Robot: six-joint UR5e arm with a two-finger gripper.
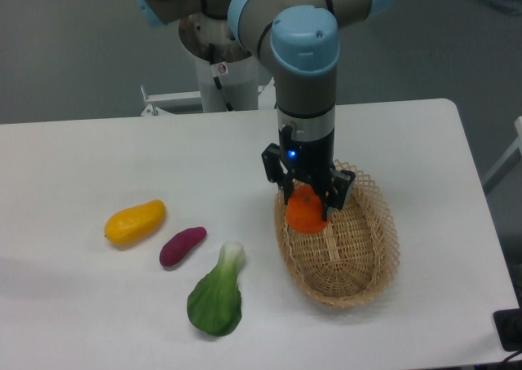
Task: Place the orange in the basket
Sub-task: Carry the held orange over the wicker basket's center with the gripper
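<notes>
orange (305, 212) gripped over basket (367, 260)

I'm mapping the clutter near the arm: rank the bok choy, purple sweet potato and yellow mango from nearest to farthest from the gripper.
From the gripper, holding the orange:
1. Bok choy, below-left.
2. Purple sweet potato, further left.
3. Yellow mango, far left.

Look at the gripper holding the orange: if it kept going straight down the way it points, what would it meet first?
The gripper points straight down with the orange between its fingers. Below it lies the basket, so the orange would probably meet the woven floor near the far end first; depth is hard to judge.
</notes>
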